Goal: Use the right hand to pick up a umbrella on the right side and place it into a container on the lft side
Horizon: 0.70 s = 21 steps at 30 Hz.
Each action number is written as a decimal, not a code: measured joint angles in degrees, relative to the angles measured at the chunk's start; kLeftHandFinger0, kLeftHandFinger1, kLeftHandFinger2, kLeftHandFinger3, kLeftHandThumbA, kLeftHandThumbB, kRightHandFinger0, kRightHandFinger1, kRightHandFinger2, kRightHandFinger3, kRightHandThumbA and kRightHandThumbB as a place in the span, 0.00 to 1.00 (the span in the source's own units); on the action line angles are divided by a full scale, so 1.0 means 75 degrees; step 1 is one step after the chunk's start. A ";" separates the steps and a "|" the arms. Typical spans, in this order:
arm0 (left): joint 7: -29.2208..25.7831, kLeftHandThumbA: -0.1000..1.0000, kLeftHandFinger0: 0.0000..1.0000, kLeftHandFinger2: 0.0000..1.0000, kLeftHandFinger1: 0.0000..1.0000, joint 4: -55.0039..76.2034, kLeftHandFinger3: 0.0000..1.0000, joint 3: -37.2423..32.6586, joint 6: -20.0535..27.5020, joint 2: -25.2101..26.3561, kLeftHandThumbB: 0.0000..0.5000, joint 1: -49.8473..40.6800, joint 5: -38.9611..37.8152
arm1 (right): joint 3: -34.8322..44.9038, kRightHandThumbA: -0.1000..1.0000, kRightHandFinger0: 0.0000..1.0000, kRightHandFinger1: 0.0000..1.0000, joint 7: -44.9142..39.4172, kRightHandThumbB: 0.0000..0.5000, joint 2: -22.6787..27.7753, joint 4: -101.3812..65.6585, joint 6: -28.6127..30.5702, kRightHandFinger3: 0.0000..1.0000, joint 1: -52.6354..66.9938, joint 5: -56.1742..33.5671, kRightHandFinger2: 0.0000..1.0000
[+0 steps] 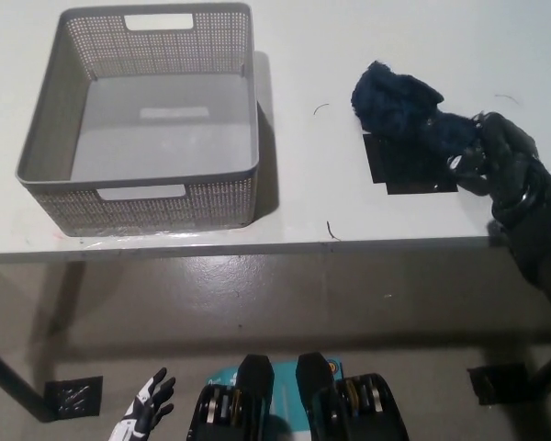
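Umbrella, dark blue and folded, lies at the white table's right, partly over a black mat | black right hand at its near end, grip unclear | white left hand idle, fingers spread, bottom left | step: grasping; next likely lift and carry left to the empty grey basket.

There is only one view, from the robot's head, looking steeply down from rather far onto the near part of the white bench and the floor in front of it.
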State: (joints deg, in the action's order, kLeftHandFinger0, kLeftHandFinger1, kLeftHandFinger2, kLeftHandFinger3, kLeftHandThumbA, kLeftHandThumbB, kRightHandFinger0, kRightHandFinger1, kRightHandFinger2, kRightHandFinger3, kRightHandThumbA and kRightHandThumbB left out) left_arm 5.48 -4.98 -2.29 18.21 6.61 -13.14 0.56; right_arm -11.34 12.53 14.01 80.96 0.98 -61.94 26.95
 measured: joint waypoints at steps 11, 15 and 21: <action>0.0000 1.00 1.00 1.00 1.00 -0.0010 1.00 0.0005 -0.0002 0.0001 0.25 0.0006 -0.0001 | 0.0384 0.00 0.11 0.67 0.0772 0.29 -0.0060 0.0035 0.0676 1.00 0.0179 -0.0447 1.00; 0.0000 1.00 1.00 1.00 1.00 -0.0010 1.00 0.0014 -0.0005 0.0003 0.25 0.0007 -0.0002 | 0.0618 0.00 0.07 0.55 0.0910 0.29 -0.0124 0.0044 0.0746 0.73 0.0180 -0.0652 0.95; 0.0000 1.00 1.00 1.00 1.00 -0.0011 1.00 0.0033 -0.0009 0.0010 0.28 0.0007 -0.0003 | 0.1306 0.00 0.00 0.33 0.1048 0.34 -0.0222 0.0042 0.0963 0.76 0.0177 -0.1169 0.79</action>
State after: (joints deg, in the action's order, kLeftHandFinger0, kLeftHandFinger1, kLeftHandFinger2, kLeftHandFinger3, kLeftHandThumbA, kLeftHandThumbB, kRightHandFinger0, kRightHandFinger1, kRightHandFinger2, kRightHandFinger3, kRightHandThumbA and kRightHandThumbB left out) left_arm 5.47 -5.06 -2.04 18.14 6.68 -13.09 0.54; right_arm -1.54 20.39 12.34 81.27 8.20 -60.62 18.17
